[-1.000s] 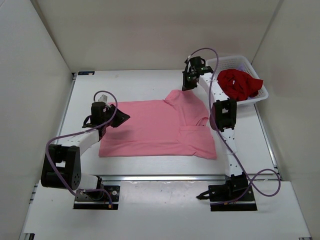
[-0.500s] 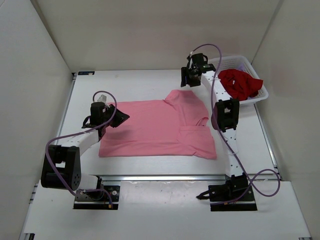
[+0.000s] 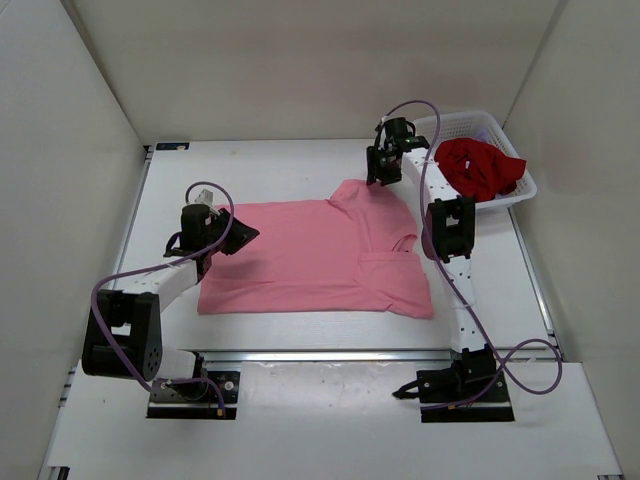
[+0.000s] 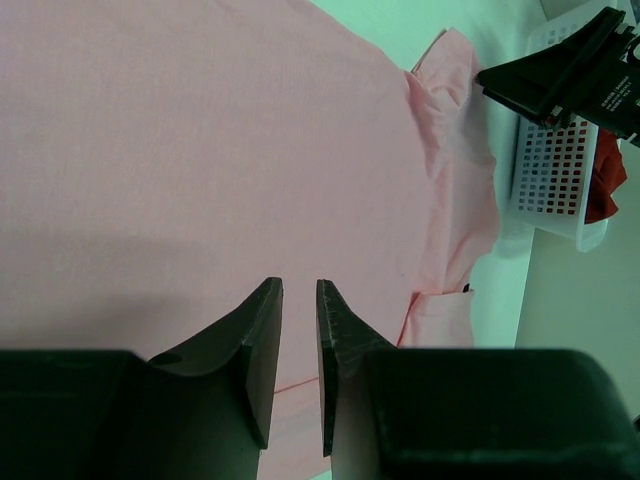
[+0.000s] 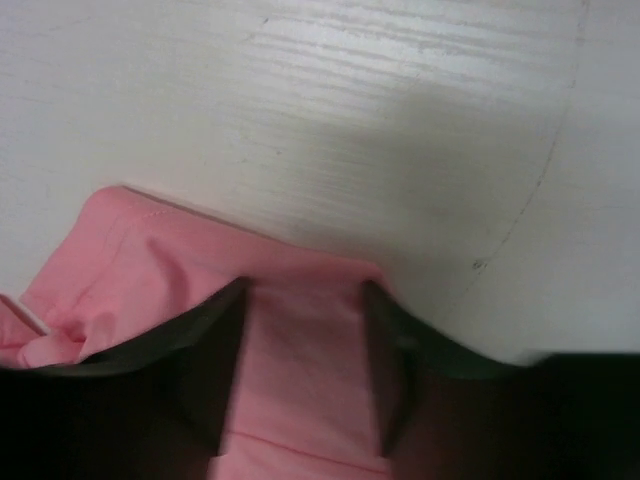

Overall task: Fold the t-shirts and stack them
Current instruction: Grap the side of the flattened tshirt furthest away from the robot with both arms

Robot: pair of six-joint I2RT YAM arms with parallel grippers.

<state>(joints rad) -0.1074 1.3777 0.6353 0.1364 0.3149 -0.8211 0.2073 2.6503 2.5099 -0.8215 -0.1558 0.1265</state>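
A pink t-shirt (image 3: 310,260) lies spread flat on the table, its right side folded inward. My left gripper (image 3: 240,238) hovers over the shirt's left edge. In the left wrist view its jaws (image 4: 298,285) stand a narrow gap apart, with nothing between them and pink cloth (image 4: 200,150) below. My right gripper (image 3: 381,176) is at the shirt's far right sleeve. There its open jaws (image 5: 305,285) straddle a strip of the pink sleeve (image 5: 300,350) at the cloth's edge. A dark red t-shirt (image 3: 480,165) lies crumpled in the basket.
The white mesh basket (image 3: 470,117) sits at the back right corner, close to the right arm; it also shows in the left wrist view (image 4: 550,170). Bare white table (image 3: 260,170) lies behind the shirt, with walls on three sides.
My right gripper opened wide, then came down onto the sleeve with its jaws narrower. The left arm and the shirt have not moved.
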